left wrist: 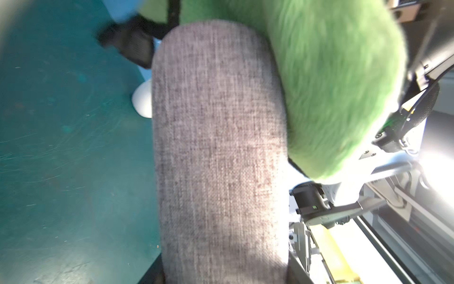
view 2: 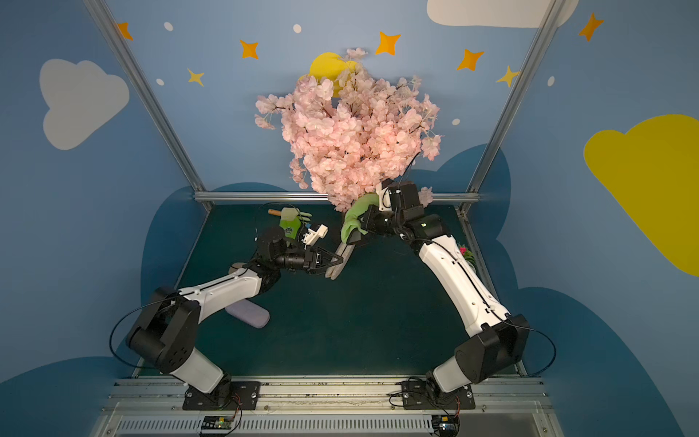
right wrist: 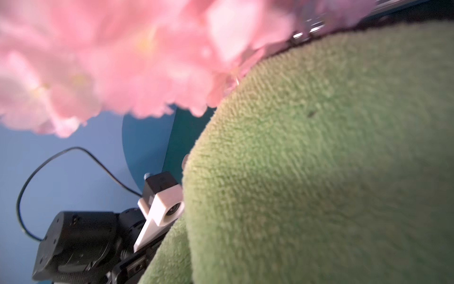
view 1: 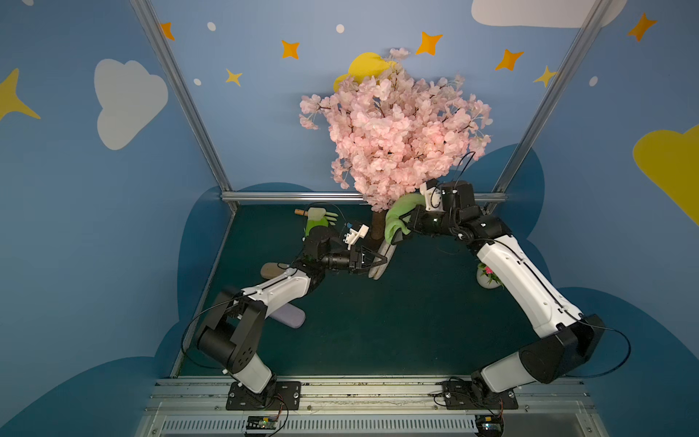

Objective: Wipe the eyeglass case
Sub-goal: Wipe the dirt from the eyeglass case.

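Observation:
My left gripper (view 1: 382, 261) (view 2: 339, 261) is shut on a grey woven eyeglass case (view 1: 378, 273) (view 2: 334, 273) and holds it tilted above the green table. In the left wrist view the eyeglass case (left wrist: 221, 147) fills the middle, with its near end between the jaws of the left gripper (left wrist: 226, 275). My right gripper (view 1: 400, 237) (view 2: 356, 237) is shut on a fluffy green cloth (view 1: 397, 219) (view 2: 353, 219). The cloth (left wrist: 331, 86) lies against the case's far end. In the right wrist view the cloth (right wrist: 319, 172) hides the right fingers.
A pink blossom tree (view 1: 393, 132) stands at the back, with its trunk (view 1: 376, 227) just behind the case. A purple case (view 1: 289, 316) and a tan case (view 1: 272, 269) lie under the left arm. A green glove (view 1: 317, 219) lies back left, a white vase (view 1: 486, 282) at right.

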`<state>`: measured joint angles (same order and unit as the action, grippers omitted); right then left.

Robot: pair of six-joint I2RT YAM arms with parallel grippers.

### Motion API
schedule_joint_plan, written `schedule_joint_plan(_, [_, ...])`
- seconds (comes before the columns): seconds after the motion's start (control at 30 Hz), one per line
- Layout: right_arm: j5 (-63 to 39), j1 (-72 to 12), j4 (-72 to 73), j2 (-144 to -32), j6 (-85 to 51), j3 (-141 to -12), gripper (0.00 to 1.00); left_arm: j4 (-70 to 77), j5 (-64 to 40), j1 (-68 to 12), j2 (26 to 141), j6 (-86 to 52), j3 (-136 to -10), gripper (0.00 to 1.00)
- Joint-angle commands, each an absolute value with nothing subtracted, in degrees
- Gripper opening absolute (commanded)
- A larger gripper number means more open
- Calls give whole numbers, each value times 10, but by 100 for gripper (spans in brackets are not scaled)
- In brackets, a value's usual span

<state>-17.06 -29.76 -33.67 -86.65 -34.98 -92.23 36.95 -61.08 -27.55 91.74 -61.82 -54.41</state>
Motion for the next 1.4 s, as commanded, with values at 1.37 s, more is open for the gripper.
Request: schedule_joint_plan(1.37, [-175,-390,-490,-764,-373,-855,0,-75,-98,-427,708,285,-552,5])
